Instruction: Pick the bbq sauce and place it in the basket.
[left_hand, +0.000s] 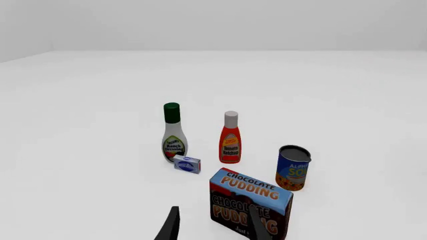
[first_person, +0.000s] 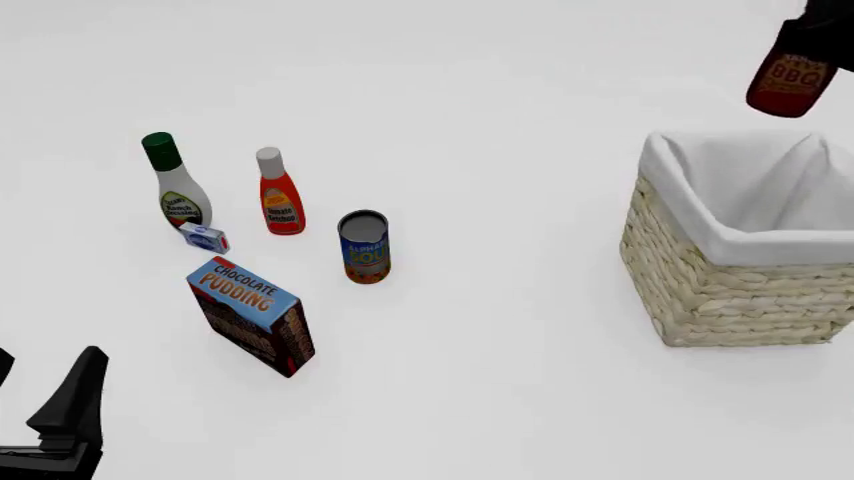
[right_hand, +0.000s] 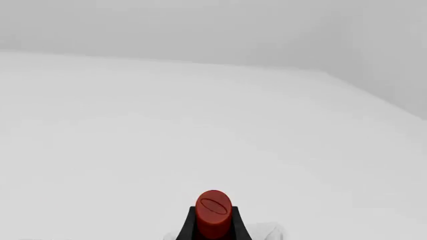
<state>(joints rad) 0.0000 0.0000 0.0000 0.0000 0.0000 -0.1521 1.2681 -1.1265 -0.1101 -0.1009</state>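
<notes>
Front: I am holding bbq sauce (first_person: 791, 80) aloft in right gripper (first_person: 817, 42), above basket (first_person: 727, 270) far rim.
Right wrist: fingers (right_hand: 189, 225) clamping bottle below red cap.
Left wrist: left gripper (left_hand: 213, 227) resting apart.

Ahead of our left fingers (first_person: 78, 400) stands the pudding box (first_person: 252, 316); beyond it the small box (first_person: 204, 238), ranch bottle (first_person: 175, 182), ketchup (first_person: 278, 193) and can (first_person: 363, 246). Our right fingers (right_hand: 235, 225) hold the bbq sauce (first_person: 791, 78) above the basket (first_person: 747, 270).

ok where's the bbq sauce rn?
Front view, top right: the bbq sauce hangs in the right gripper above the basket, beyond its far rim.
</notes>
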